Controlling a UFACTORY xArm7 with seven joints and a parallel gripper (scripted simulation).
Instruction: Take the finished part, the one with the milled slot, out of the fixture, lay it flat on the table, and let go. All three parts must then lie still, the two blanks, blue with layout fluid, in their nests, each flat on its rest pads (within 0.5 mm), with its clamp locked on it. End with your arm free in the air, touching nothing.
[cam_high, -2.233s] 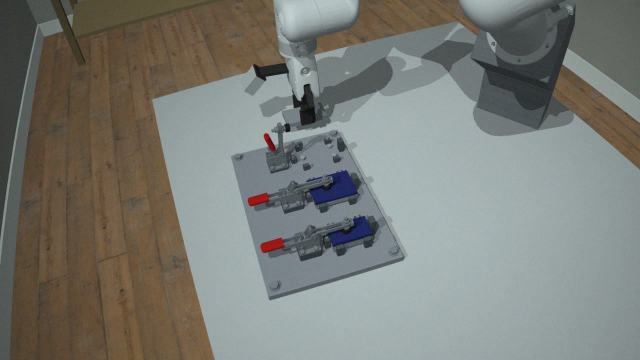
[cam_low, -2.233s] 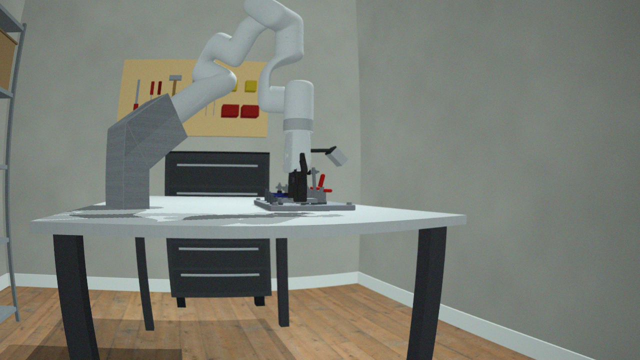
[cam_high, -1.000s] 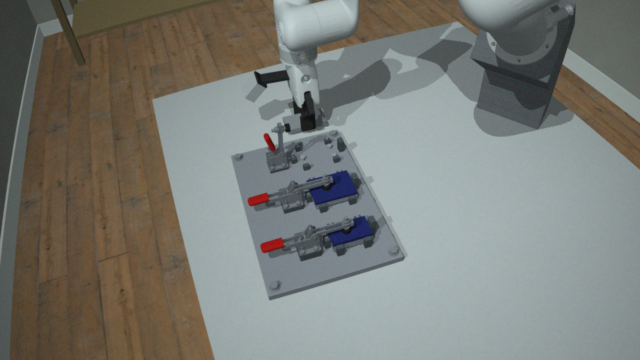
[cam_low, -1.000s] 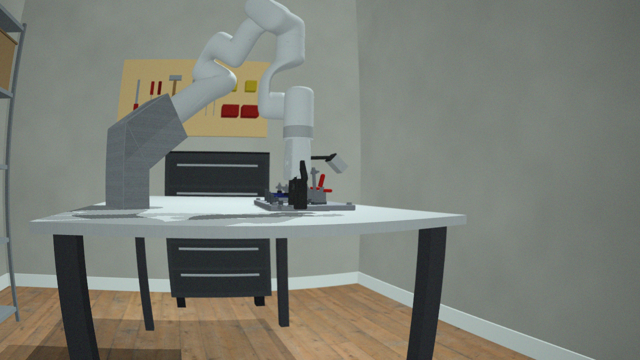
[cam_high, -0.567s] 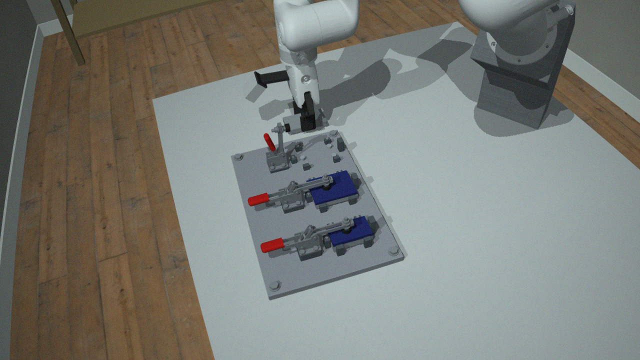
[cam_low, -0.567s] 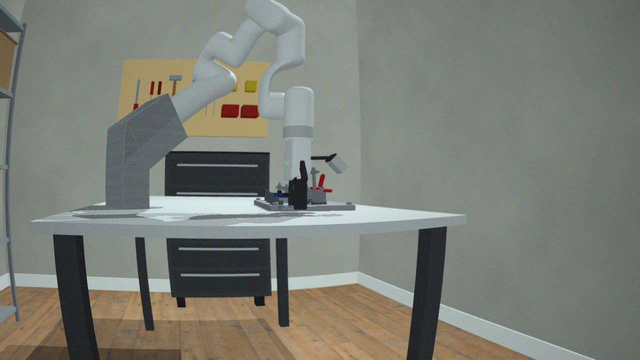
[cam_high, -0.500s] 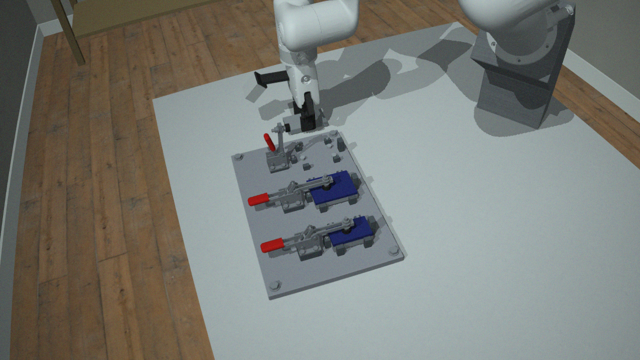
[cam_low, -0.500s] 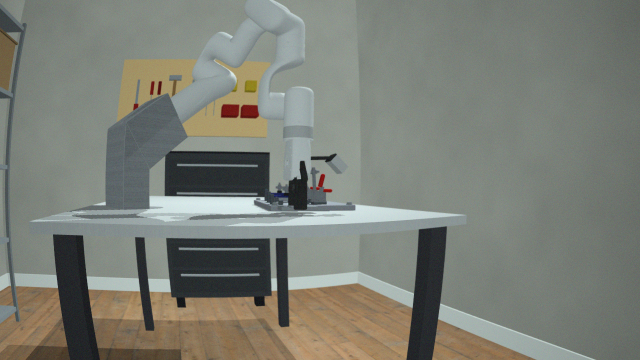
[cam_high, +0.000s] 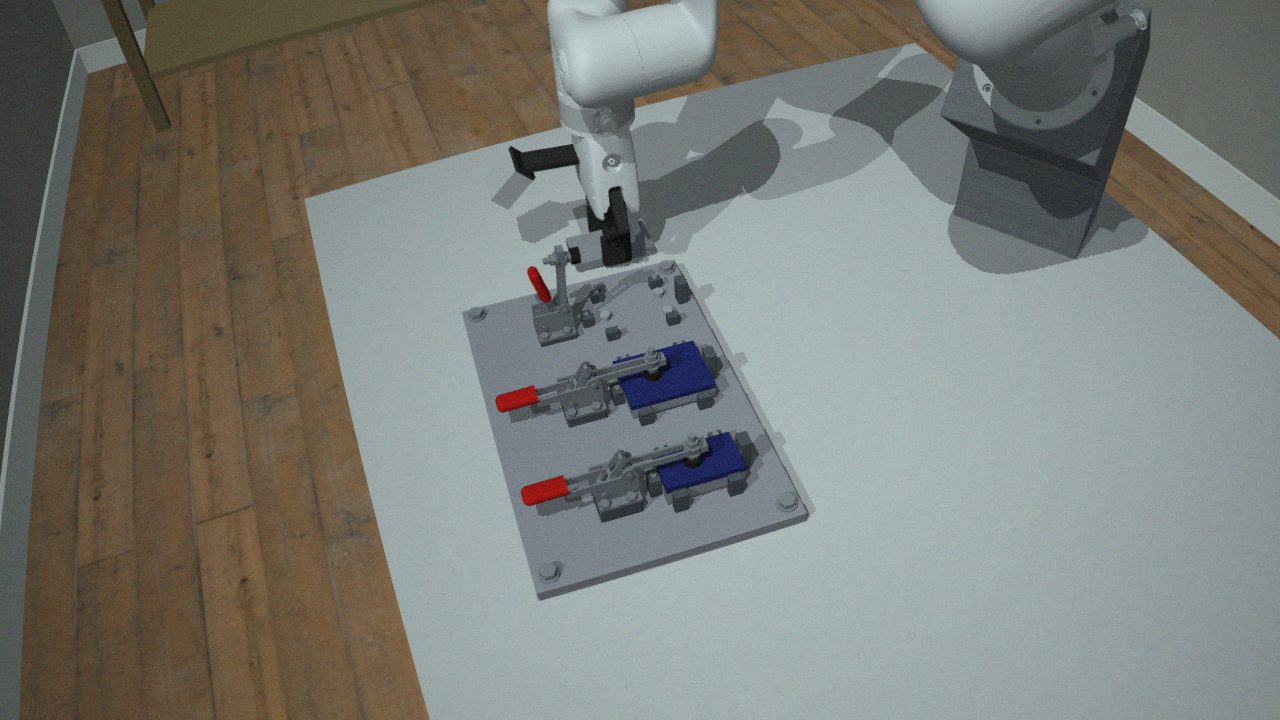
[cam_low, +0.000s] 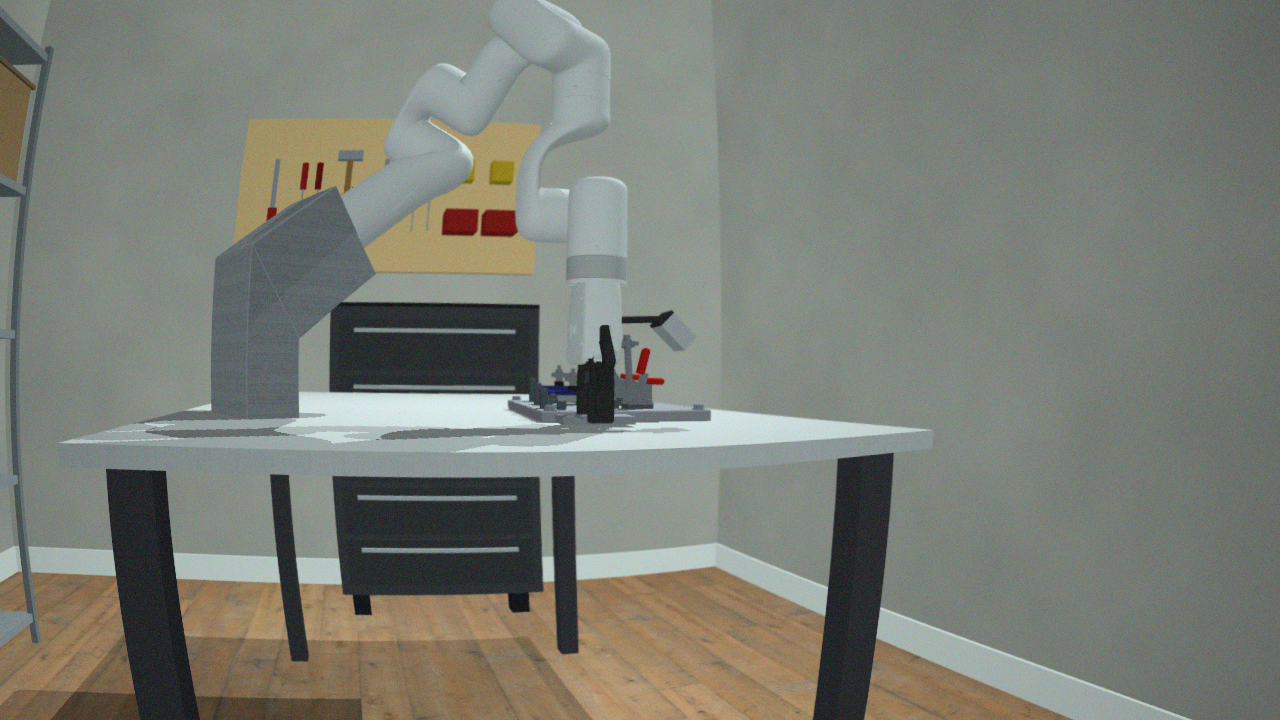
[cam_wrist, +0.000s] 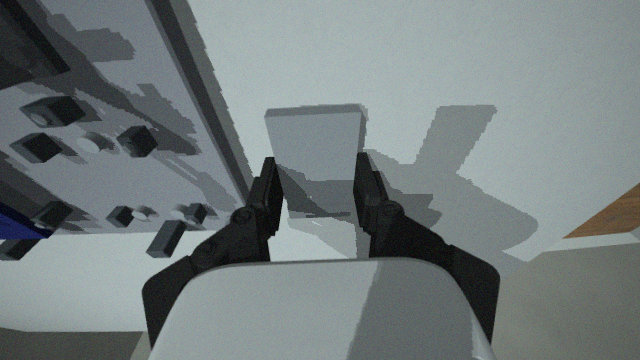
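My gripper (cam_high: 615, 254) (cam_low: 597, 407) (cam_wrist: 317, 170) is shut on the finished part (cam_high: 581, 253) (cam_wrist: 315, 142), a plain grey block. It holds the part low over the table (cam_high: 895, 447), just past the far edge of the fixture plate (cam_high: 572, 546) (cam_wrist: 90, 180); I cannot tell whether the part touches the table. The far nest (cam_high: 626, 308) is empty, and its clamp (cam_high: 539, 284) stands open with its red handle up. Two blue blanks (cam_high: 666, 376) (cam_high: 702, 461) sit in their nests. Their clamps (cam_high: 516, 398) (cam_high: 544, 489) lie down across them.
The robot's grey base pedestal (cam_high: 1038, 161) stands at the table's far right. The table's far-left edge is close behind the gripper, with wooden floor (cam_high: 179, 358) beyond. In the side view the fixture (cam_low: 662, 413) sits near the table's right end.
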